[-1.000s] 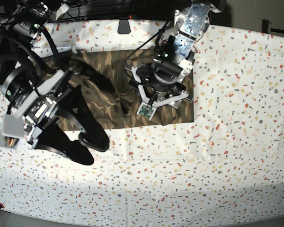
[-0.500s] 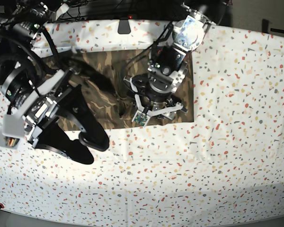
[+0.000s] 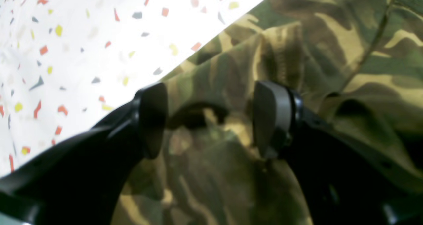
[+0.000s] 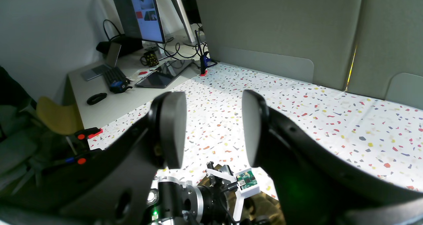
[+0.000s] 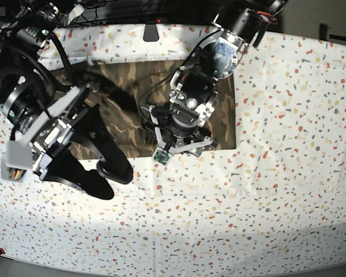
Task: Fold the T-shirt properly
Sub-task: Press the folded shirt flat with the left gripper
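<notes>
Two risks we see: our left gripper (image 3: 211,119), jaws wide over a raised fold near the T-shirt's (image 5: 130,95) front edge on the speckled table (image 5: 248,219), may pinch only one layer, or drag it. Our right gripper (image 4: 211,127), partly open, probably empty, hangs aloft. Since earlier, the left arm has shifted toward that edge.

T-shirt at the far side of the surface

The T-shirt (image 5: 132,92) lies on the surface (image 5: 265,190). The left end effector (image 3: 208,119) is over its near edge; the right end effector (image 5: 106,173) stands left, above the surface.
</notes>
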